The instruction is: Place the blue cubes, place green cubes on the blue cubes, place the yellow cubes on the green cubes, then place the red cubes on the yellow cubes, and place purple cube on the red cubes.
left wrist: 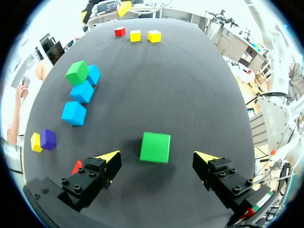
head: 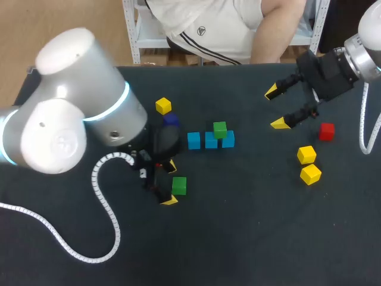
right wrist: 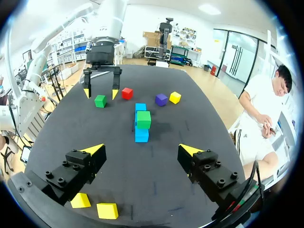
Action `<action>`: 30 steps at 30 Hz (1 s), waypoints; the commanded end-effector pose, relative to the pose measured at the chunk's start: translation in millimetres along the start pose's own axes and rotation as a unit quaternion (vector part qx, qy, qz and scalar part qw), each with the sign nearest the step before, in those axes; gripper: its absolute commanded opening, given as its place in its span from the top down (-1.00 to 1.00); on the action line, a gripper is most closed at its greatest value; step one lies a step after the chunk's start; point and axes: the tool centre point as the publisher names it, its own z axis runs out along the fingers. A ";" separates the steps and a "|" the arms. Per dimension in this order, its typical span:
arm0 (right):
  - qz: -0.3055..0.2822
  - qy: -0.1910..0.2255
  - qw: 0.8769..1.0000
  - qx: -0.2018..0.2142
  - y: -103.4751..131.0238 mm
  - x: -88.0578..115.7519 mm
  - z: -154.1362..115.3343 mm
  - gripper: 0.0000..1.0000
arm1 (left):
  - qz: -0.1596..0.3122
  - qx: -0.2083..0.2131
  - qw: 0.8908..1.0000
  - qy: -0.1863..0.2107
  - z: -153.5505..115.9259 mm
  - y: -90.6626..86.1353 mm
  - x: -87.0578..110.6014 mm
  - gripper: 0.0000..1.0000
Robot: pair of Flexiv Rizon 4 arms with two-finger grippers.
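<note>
Dark matt surface (head: 250, 232)
It is plain charcoal black with a dull, slightly grainy finish and a few short dark marks. In the head view its far edge runs straight across, and its far left corner just shows. In both wrist views soft, faint shadows lie on it here and there.

Left hand (head: 171, 183) mid-left, fingers spread wide; right hand (head: 275, 108) far right, fingers spread.

Dark matte table (head: 250, 226): row of three blue cubes (head: 209, 143), loose green cube (head: 179, 185), small yellow cube (head: 163, 106) beside purple cube (head: 171, 120), red cube (head: 326, 131), two more yellow cubes (head: 306, 155) near it.
</note>
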 end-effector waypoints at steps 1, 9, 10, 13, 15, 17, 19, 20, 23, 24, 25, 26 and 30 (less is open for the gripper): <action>0.000 0.000 1.000 0.001 1.0 0.0 -0.3 -1.00 | 0.008 0.002 0.999 -0.039 -1.4 2.3 8.6 -1.00; 0.000 0.000 1.000 0.001 1.0 0.0 -0.3 -1.00 | 0.035 0.022 0.998 -0.052 3.2 16.6 -1.8 -1.00; 0.000 0.000 1.000 0.001 1.0 0.0 -0.3 -1.00 | 0.038 0.023 0.997 -0.056 3.5 17.6 -2.8 -1.00; 0.000 0.000 1.000 0.001 1.0 0.0 -0.3 -1.00 | 0.040 0.024 0.997 -0.059 4.1 20.9 -6.1 -1.00; 0.000 0.000 1.000 0.001 1.0 0.0 -0.3 -1.00 | 0.043 0.025 0.997 -0.060 5.1 22.2 -8.6 -1.00; 0.000 0.000 1.000 0.001 1.0 0.0 -0.3 -1.00 | 0.044 0.026 0.997 -0.060 5.5 22.5 -9.1 -1.00; 0.000 0.000 1.000 0.001 1.0 0.0 -0.3 -1.00 | 0.044 0.027 0.997 -0.060 6.6 22.8 -8.9 -1.00; 0.000 0.000 1.000 0.001 1.0 0.0 -0.3 -1.00 | 0.043 0.027 0.997 -0.061 7.2 22.8 -8.5 -1.00; 0.000 0.000 1.000 0.001 1.0 0.0 -0.3 -1.00 | 0.041 0.028 0.997 -0.060 7.4 23.2 -7.3 -1.00; 0.000 0.000 1.000 0.001 1.0 0.0 -0.3 -1.00 | 0.040 0.029 0.997 -0.060 7.6 23.2 -7.3 -1.00; 0.000 0.000 1.000 0.001 1.0 0.0 -0.3 -1.00 | 0.040 0.029 0.997 -0.060 7.8 23.3 -7.3 -1.00; 0.000 0.000 1.000 0.001 1.0 0.0 -0.3 -1.00 | 0.040 0.029 0.997 -0.059 8.2 23.4 -7.4 -1.00; 0.000 0.000 1.000 0.001 1.0 0.0 -0.3 -1.00 | 0.039 0.029 0.997 -0.060 10.1 24.3 -8.5 -1.00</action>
